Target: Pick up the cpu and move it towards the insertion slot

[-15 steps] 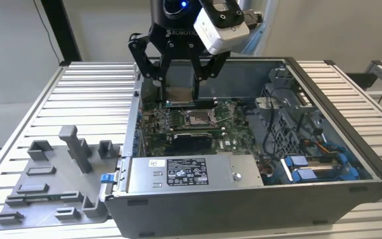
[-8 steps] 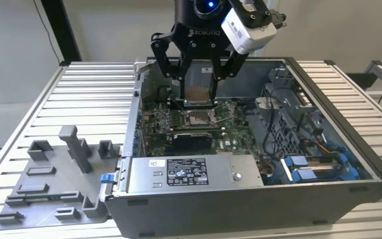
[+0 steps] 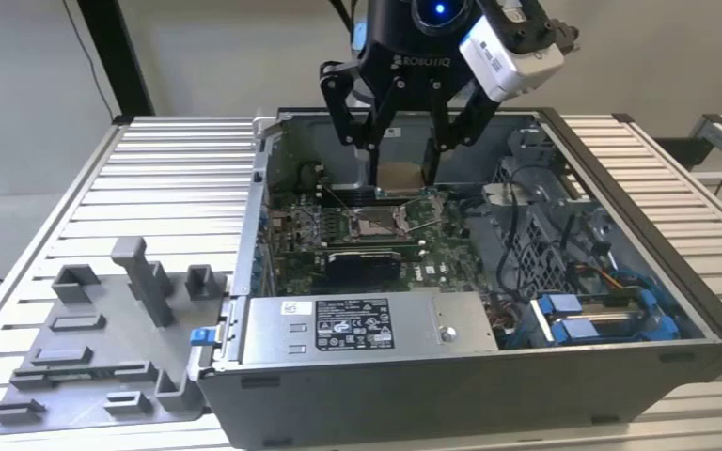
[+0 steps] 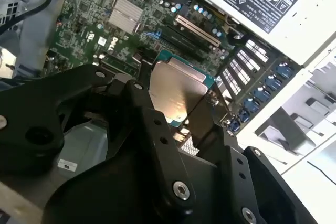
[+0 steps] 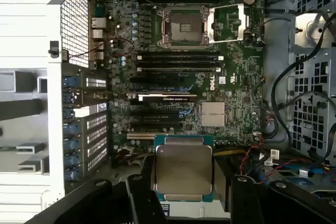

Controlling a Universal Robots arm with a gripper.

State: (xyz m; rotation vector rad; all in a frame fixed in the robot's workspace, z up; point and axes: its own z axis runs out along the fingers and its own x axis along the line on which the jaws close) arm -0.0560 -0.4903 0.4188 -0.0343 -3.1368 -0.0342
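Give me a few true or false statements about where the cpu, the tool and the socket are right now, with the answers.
1. The tool holds the cpu. True.
2. The cpu is seated in the slot. False: it hangs above the board, apart from the slot, which shows a bare dark centre.
3. The slot's metal frame is swung open. True: in the first wrist view the frame lies flipped to one side.
4. The grey tray sits inside the case. False: it lies on the slatted table, outside the case toward the exterior view's left.
5. The tool is over the open case. True.
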